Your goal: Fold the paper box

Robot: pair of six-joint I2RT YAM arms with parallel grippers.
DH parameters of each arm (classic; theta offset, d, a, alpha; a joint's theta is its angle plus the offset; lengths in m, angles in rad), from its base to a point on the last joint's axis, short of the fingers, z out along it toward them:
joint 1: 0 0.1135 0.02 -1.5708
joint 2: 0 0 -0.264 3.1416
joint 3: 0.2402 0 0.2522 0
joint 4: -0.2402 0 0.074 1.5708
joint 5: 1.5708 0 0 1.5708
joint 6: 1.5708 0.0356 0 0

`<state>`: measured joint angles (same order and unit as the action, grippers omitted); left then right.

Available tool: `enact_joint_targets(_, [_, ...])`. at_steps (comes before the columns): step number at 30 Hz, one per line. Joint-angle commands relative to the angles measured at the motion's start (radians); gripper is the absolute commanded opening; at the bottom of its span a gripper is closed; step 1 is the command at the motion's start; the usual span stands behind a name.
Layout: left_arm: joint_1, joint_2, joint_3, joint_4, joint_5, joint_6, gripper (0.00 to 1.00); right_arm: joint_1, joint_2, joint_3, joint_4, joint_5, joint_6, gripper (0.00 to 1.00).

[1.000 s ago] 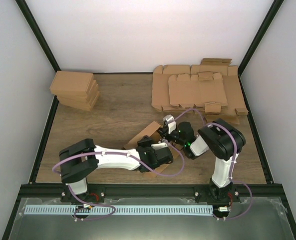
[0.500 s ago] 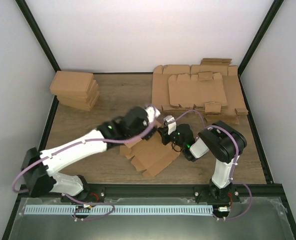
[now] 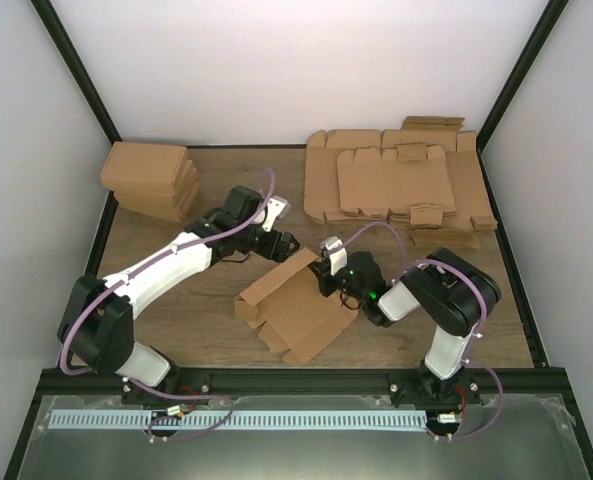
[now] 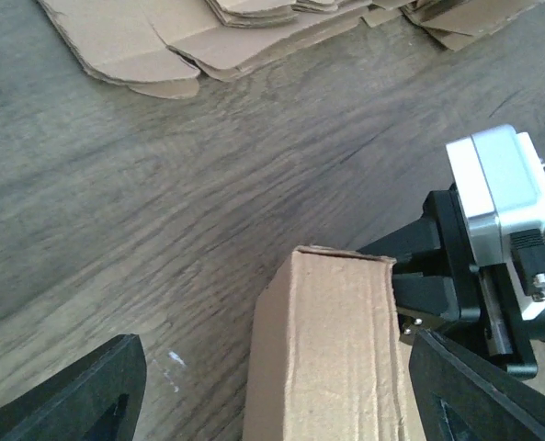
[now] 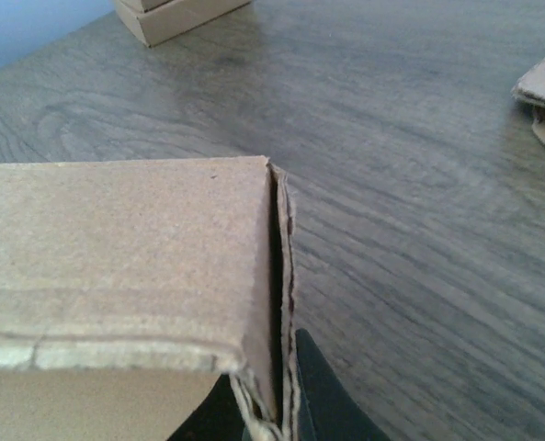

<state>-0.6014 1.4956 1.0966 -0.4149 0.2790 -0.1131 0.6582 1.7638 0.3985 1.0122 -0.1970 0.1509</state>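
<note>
Paper box (image 3: 301,310) is lying near the middle of the bench (image 3: 220,182), a bit toward the near edge, between the two arms. It is partly folded: most of it is lying flat on the wood, and one long panel is standing up tilted along its far-left side. Right arm (image 3: 446,300) is reaching in from the right, and the right jaws are pinching shut on the right-hand top corner of that raised panel. In the right wrist view the cardboard edge is sitting clamped between the dark fingers (image 5: 323,400) at the bottom of frame. Left arm (image 3: 166,265) is stretching across from the left, with the left jaws standing wide open and holding nothing, hovering just behind the panel's far end. In the left wrist view the panel end is showing between the two black fingers (image 4: 70,400), well clear of the left-hand one and close to the other; I can't tell whether it is touching there. The right arm's wrist is sitting just beside the panel in that same view. Stack of flat cardboard sheets (image 3: 396,185) is lying at the back right and a stack of folded boxes (image 3: 151,180) at the back left, both well apart from the work.
</note>
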Motion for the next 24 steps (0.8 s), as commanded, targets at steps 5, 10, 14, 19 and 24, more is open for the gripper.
enact_joint_targets(5, [0.048, -0.052, -0.182, 0.245, 0.134, -0.108, 0.85, 0.065, -0.027, 0.018, -0.042, 0.094, 0.031, 0.02])
enact_joint_targets(10, [0.074, -0.011, -0.231, 0.317, 0.205, -0.138, 0.85, 0.072, 0.017, 0.047, -0.070, 0.093, 0.031, 0.04])
enact_joint_targets(14, [0.074, 0.040, -0.235, 0.323, 0.211, -0.118, 0.83, 0.073, 0.037, 0.041, -0.047, 0.103, 0.034, 0.05])
enact_joint_targets(19, [0.074, 0.095, -0.236, 0.340, 0.241, -0.103, 0.75, 0.073, 0.053, 0.039, -0.020, 0.105, 0.025, 0.07])
enact_joint_targets(24, [0.074, 0.130, -0.241, 0.374, 0.287, -0.101, 0.75, 0.073, 0.081, 0.039, 0.011, 0.104, 0.025, 0.09])
